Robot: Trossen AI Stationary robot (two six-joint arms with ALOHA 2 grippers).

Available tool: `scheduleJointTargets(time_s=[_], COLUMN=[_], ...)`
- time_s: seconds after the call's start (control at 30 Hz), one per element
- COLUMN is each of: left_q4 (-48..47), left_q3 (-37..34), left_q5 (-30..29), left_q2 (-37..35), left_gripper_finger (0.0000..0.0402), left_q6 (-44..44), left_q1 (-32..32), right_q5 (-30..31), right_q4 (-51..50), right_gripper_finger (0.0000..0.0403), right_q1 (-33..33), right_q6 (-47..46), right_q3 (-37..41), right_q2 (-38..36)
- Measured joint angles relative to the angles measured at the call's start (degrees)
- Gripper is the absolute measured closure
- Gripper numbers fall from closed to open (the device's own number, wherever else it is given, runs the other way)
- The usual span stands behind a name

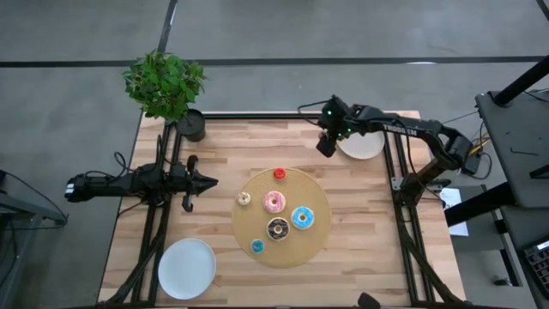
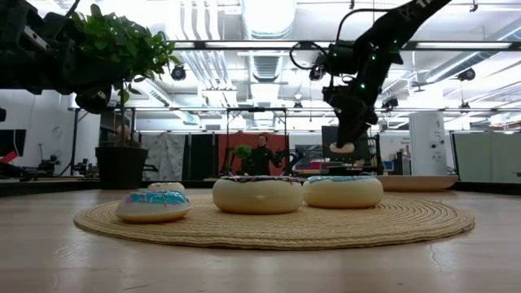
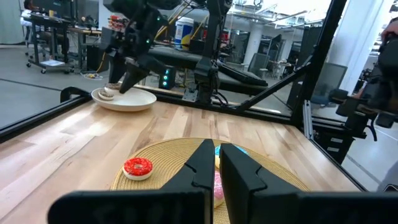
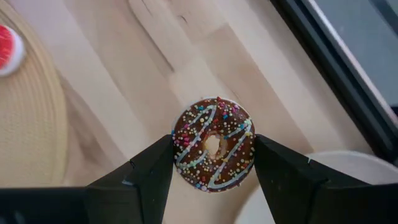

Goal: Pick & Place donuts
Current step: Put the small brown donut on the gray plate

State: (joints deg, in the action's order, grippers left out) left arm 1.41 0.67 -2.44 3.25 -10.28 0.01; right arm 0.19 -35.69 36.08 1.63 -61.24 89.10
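Right gripper point(image 4: 213, 155) clamping glossy chocolate donut point(image 4: 213, 151) (sprinkled ring), left gripper point(image 3: 214, 163) clenched empty beside woven mat point(image 1: 319, 232)

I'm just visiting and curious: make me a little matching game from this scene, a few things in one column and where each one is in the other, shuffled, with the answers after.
Things:
1. chocolate sprinkled donut
2. red donut
3. potted plant
4. left gripper

Places:
A. at the table's far left corner
B. shut and empty, waiting at the woven mat's left
C. held between the right gripper's fingers, beside the far white plate
D. lying on the woven mat's far edge

Pairs: 1-C, 2-D, 3-A, 4-B
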Motion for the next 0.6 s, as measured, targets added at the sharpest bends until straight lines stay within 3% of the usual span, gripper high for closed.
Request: scheduleJointTargets(time_s=[0.6], left_q4=[0.00], left_q3=[0.00], left_q5=[0.00], left_q2=[0.00], left_gripper_finger=[0.0401], left_q6=[0.00], left_q1=[0.02], right_q5=[1.51], right_q4=[-0.14], right_gripper_finger=[0.0197], right_q1=[5.73], right_q6=[-4.45], right_q3=[7.28], right_q2=[-3.67])
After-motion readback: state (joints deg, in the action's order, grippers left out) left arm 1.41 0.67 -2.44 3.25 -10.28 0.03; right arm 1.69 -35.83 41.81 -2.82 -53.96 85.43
